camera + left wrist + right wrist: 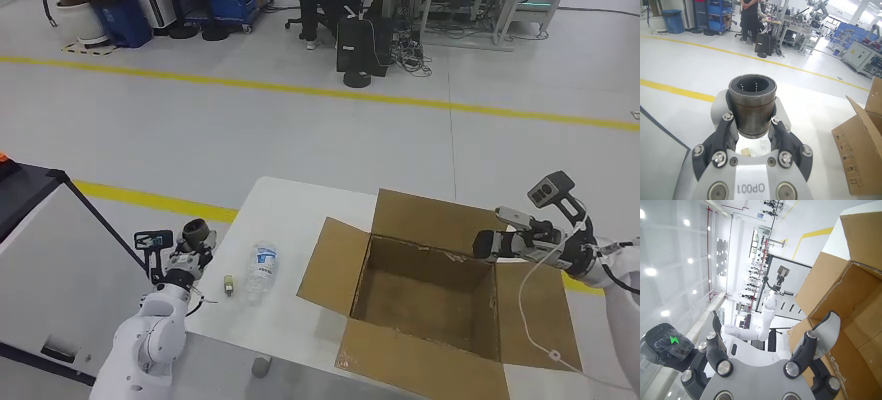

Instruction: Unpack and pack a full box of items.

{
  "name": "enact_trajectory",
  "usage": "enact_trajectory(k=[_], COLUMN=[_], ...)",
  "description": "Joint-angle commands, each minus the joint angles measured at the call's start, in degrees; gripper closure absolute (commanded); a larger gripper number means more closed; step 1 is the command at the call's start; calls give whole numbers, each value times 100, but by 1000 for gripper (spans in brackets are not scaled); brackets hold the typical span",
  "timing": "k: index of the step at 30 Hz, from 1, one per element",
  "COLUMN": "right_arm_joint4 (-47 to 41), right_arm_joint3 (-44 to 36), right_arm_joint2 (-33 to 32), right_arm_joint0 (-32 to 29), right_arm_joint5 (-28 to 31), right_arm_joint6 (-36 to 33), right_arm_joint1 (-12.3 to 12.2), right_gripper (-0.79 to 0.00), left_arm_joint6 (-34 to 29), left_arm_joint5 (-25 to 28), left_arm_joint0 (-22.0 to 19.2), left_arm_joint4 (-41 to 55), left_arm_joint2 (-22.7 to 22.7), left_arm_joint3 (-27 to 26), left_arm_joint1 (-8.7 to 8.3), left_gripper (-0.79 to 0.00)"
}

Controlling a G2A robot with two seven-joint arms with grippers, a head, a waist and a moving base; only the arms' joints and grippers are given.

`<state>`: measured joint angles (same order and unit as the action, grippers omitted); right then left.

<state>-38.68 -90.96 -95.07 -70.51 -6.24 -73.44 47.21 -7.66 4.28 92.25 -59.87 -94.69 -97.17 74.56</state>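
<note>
With my left end effector (752,113) I am gripping a dark metal cylinder (752,110), my two pads pressing in on its sides and its hollow bore opening away from my wrist. From the top view, I am holding that left end effector (192,243) and the metal cylinder (197,232) over the left edge of the white tabletop (285,205), well apart from the cardboard box (325,262).

A clear plastic bottle (262,271) is lying on its side on the tabletop between my left end effector and the cardboard box, and a small item (228,287) is lying just beside it, too small to tell what it is.

The cardboard box is sitting open on the right part of the tabletop, all four flaps spreading outward. In my left wrist view one brown flap of the cardboard box (857,151) is showing off to the side.

I am keeping my right end effector (488,243) over the box's right side, near the rim. Its fingers (829,323) are standing wide apart and gripping nothing, with the box's inner wall (863,306) showing beyond them.
</note>
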Motion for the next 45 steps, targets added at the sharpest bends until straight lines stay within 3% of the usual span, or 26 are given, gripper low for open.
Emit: enact_trajectory(k=[1, 11, 18, 24, 45], right_arm_joint4=[0, 0, 0, 0, 0], right_arm_joint3=[0, 0, 0, 0, 0], right_arm_joint2=[0, 0, 0, 0, 0], right_arm_joint0=[0, 0, 0, 0, 0], right_arm_joint5=[0, 0, 0, 0, 0], right_arm_joint6=[0, 0, 0, 0, 0], right_arm_joint1=[0, 0, 0, 0, 0], right_gripper=[-785, -785, -785, -785, -785], left_arm_joint6=[149, 1045, 1366, 1398, 1413], left_arm_joint5=[-55, 132, 188, 315, 287], left_arm_joint0=[167, 682, 526, 434, 386], left_arm_joint4=[58, 1, -568, -813, -1034], left_arm_joint2=[-50, 31, 108, 202, 222], left_arm_joint3=[86, 438, 717, 1135, 1268], left_arm_joint1=[4, 25, 1, -14, -29], left_gripper=[0, 0, 0, 0, 0])
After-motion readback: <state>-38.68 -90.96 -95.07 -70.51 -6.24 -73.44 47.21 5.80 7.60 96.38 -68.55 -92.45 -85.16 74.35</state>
